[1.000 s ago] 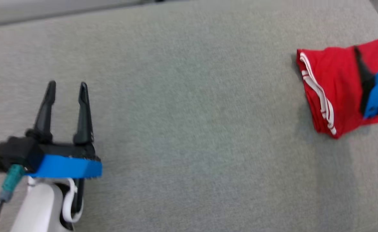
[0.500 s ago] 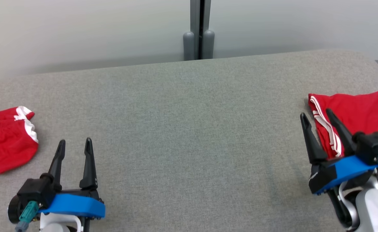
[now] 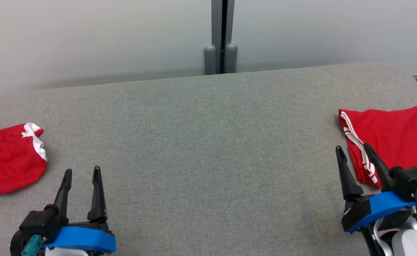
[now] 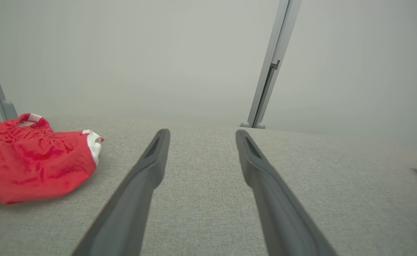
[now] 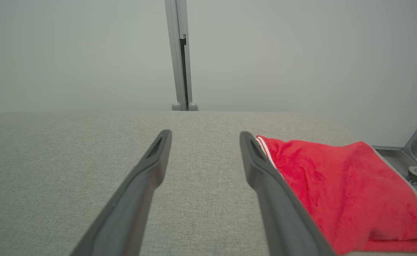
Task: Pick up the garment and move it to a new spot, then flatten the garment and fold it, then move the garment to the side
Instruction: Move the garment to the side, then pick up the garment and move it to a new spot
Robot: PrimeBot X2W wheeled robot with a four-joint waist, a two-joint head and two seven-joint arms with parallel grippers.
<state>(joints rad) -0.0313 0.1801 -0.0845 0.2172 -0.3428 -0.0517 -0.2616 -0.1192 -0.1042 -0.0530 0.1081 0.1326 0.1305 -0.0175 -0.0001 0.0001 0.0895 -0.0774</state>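
A folded red garment [image 3: 396,131] with white stripes along its left edge lies flat at the far right of the grey surface; the right wrist view has the same garment [image 5: 336,185]. My right gripper [image 3: 352,146] stands open and holds nothing, its right finger beside the striped edge. A second, crumpled red garment [image 3: 6,163] with white trim lies at the far left, also in the left wrist view [image 4: 31,160]. My left gripper [image 3: 82,170] is open, with nothing in it, to the right of that crumpled garment.
The grey fabric surface [image 3: 208,142] stretches wide between the two garments. A grey post [image 3: 221,35] rises behind its far edge against a pale wall. The surface curves down at the right, past the folded garment.
The head camera has swung back to the centre, bringing the left garment into view. My right gripper has come off the folded garment and now stands at its left edge.
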